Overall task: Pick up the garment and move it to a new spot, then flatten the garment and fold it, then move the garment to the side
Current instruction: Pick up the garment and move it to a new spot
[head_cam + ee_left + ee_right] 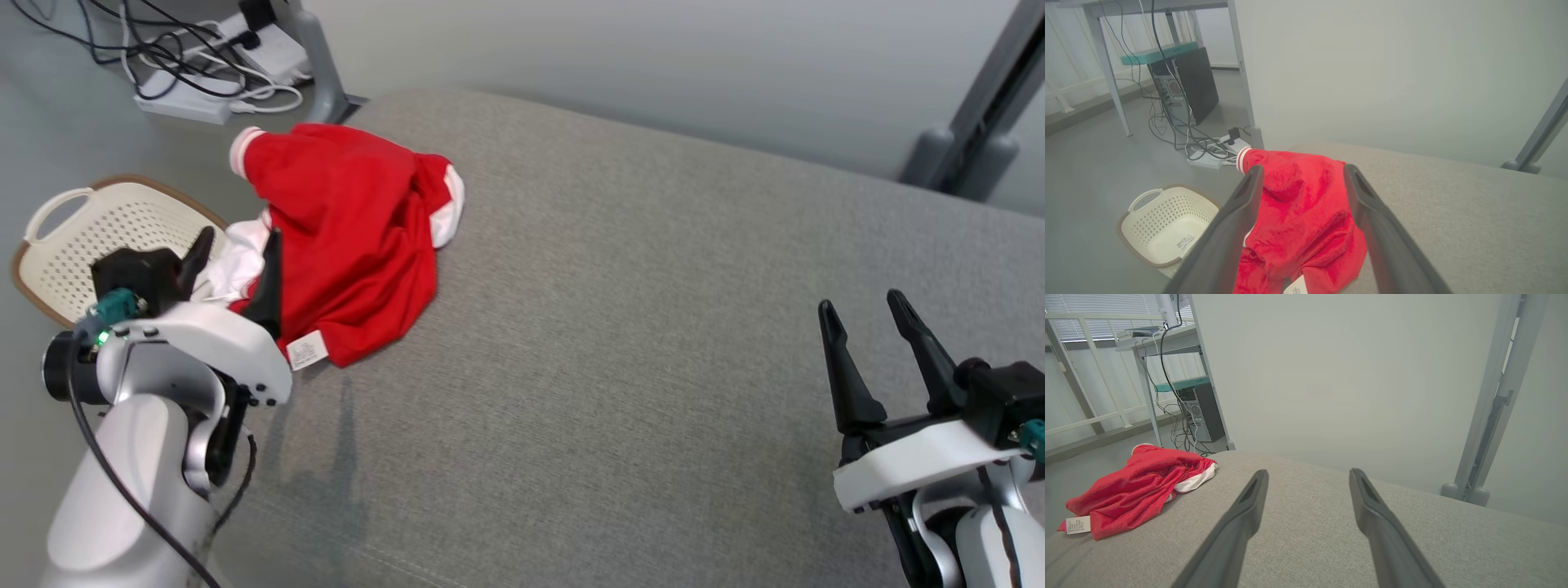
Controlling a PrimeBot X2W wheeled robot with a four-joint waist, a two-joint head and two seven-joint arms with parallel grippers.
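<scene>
Two claws are at work, both with fingers spread wide and nothing clamped between them. The right claw (860, 304) hovers over bare grey cloth at the near right, well apart from everything else. The left claw (241, 238) sits at the near-left edge of the grey upholstered surface (653, 367), its two dark fingers standing to either side of the garment's near end; whether the tips touch the cloth cannot be told.

There is one garment (351, 229): a red jersey, crumpled in a heap at the left edge of the upholstered surface. It has white trim, a white panel showing at its far right and near left, a striped red-and-white cuff poking out past the far edge, and one white care label (308, 351) at its near corner.

Beside it on the floor, to the left, stands one cream perforated laundry basket (98, 237), with a sticker inside. Farther off lie a white power strip (184, 102) and tangled black and white cables (163, 57), near a grey desk leg (322, 73). A grey post (980, 106) rises at the far right.
</scene>
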